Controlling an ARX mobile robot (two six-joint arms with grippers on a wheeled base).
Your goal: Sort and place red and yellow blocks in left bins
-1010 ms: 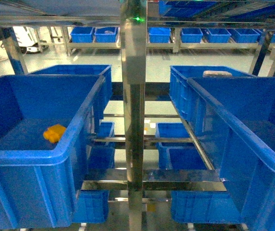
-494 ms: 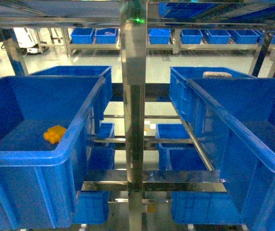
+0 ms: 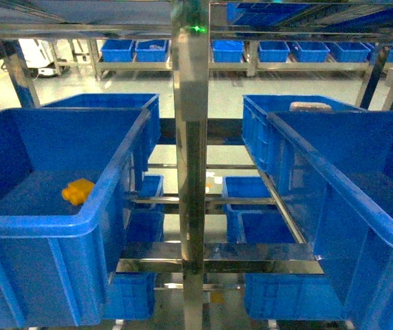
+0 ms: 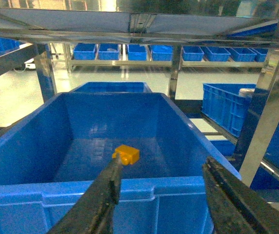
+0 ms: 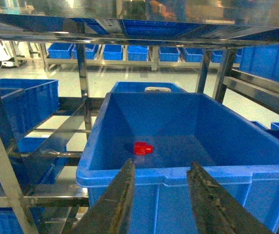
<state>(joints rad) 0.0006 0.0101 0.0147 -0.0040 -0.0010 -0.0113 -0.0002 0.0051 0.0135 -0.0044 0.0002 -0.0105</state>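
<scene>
A small orange-yellow block (image 3: 77, 190) (image 4: 126, 154) lies on the floor of the near left bin (image 3: 45, 225) (image 4: 42, 195), a deep blue crate. My left gripper (image 4: 162, 165) hovers open just outside that bin's front rim, holding nothing. A small red block (image 5: 142, 148) lies inside the near right blue bin (image 3: 334, 179) (image 5: 227, 173); the bin wall hides it in the head view. My right gripper (image 5: 161, 165) is open and empty in front of that bin's rim. Neither gripper shows in the head view.
A steel upright post (image 3: 191, 172) stands between the two near bins. More blue crates sit behind (image 3: 107, 101) (image 3: 286, 103), one holding a pale object (image 3: 310, 106), and others on the lower shelf (image 3: 251, 227). A metal shelf runs overhead (image 4: 139, 24).
</scene>
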